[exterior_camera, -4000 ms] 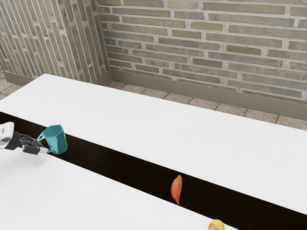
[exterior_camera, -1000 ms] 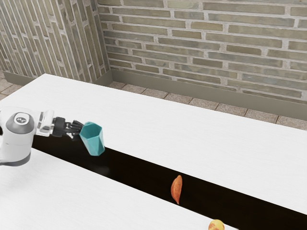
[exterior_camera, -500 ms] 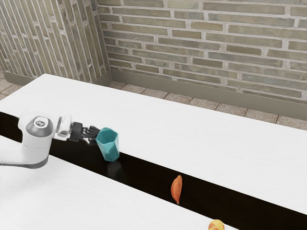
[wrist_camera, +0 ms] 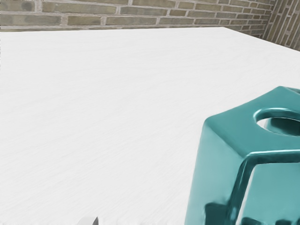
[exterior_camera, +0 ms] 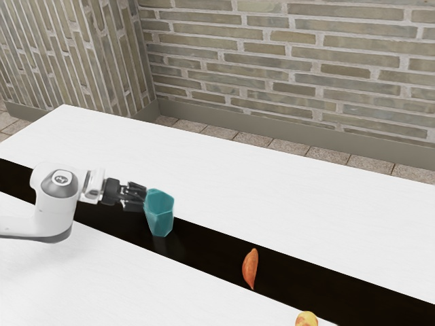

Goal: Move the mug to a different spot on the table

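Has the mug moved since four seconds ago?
Yes. The mug, held by the end effector, has moved toward the exterior view's right along the dark gap, nearer the orange object, which stayed put.

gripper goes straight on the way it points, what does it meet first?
Apart from the mug that the gripper holds, nothing close: the wrist view shows white table ahead, then the brick wall. Depth is unclear.
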You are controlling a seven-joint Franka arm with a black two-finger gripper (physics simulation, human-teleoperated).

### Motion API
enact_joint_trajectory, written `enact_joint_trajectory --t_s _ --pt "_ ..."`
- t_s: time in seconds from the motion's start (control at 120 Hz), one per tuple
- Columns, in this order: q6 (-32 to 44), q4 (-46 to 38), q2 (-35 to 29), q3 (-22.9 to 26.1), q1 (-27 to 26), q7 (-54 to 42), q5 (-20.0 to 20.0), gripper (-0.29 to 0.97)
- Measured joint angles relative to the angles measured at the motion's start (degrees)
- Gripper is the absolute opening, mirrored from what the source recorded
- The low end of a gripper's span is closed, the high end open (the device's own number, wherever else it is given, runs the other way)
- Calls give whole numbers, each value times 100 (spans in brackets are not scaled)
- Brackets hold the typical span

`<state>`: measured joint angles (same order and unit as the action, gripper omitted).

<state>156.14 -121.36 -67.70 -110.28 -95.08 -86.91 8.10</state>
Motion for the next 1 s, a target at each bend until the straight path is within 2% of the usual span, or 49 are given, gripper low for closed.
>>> enact_joint_trajectory --t_s 0.275,0.567,0.8,0.9,0.95,1.0 --pt "-65 41 -9 -72 166 -42 -45 40" --pt "-204 36 -40 -84 341 -85 -169 46" --pt "-513 32 7 -84 750 -106 -257 48" --pt "-818 45 567 77 1273 -91 -264 51" --pt "-1050 115 1183 421 1606 -36 -260 55" --pt "-1335 280 1991 976 1885 83 -257 57"
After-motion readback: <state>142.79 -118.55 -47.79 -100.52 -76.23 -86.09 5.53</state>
